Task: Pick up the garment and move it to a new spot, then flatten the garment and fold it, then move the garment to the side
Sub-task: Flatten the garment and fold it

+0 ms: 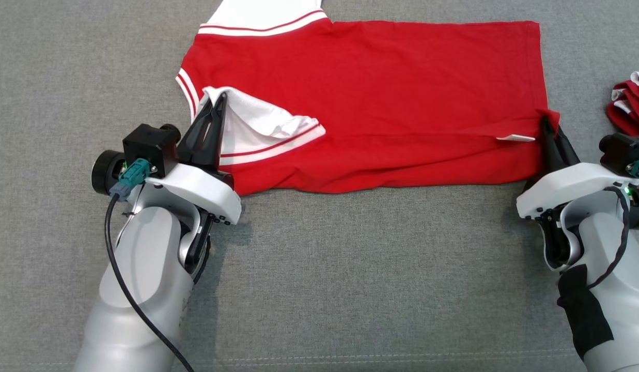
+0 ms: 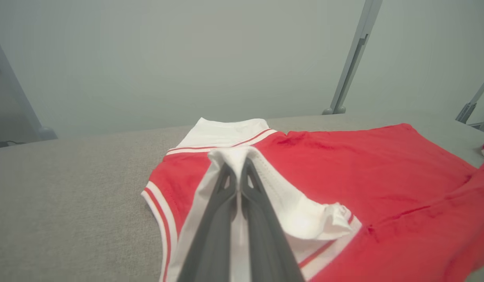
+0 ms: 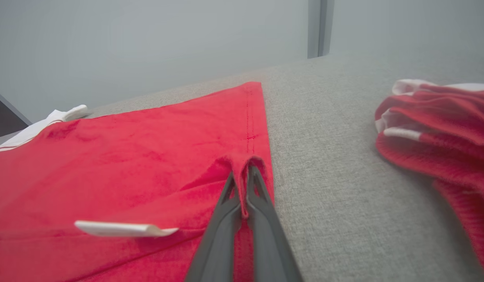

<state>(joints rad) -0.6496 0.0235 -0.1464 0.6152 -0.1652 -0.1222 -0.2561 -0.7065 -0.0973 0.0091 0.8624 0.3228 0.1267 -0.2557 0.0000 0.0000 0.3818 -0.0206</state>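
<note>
On the left, the left gripper (image 1: 219, 101) is squeezed tight on the white sleeve (image 1: 257, 126) of the garment (image 1: 376, 93). The sleeve lies turned over onto the red part. Its edge is lifted a little where the two dark fingers pinch it. The garment is red, with white bands and thin red stripes. It lies spread out across the far middle of the grey cloth top (image 1: 319, 268). A long crease runs along its near side. A small white tag (image 1: 515, 138) sticks out near the right end. There the right gripper (image 1: 547, 123) is clamped on the red bottom corner of the garment, and the cloth rises in a small peak between its fingers. On the far right, apart from the garment, sits a crumpled red and white bundle (image 1: 632, 108).
</note>
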